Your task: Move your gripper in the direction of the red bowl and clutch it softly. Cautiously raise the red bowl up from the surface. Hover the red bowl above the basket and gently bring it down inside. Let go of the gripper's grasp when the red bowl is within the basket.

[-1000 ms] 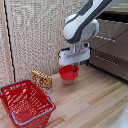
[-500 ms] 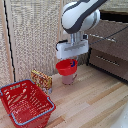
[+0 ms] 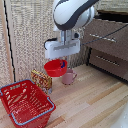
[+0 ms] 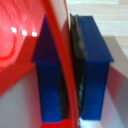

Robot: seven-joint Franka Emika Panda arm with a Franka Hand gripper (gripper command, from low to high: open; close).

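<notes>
The red bowl [image 3: 54, 67] hangs in the air, held by its rim in my gripper [image 3: 63, 63], which is shut on it. It is well above the wooden surface, between the pink mug and the basket [image 3: 26, 103], which stands low at the exterior view's left. The wrist view shows the bowl's red rim [image 4: 59, 55] pinched between my two blue fingers [image 4: 95, 60] at very close range. The basket is red with lattice sides and a grey-blue rim.
A pink mug [image 3: 69, 77] stands on the wooden table top just below and behind the bowl. A small patterned packet [image 3: 40, 79] leans beside the basket. A woven panel wall is behind, and dark drawers [image 3: 110, 47] are at the exterior view's right.
The arm has carried the bowl upward and toward the exterior view's left, away from the mug and nearer the basket. The grip on the rim stays the same.
</notes>
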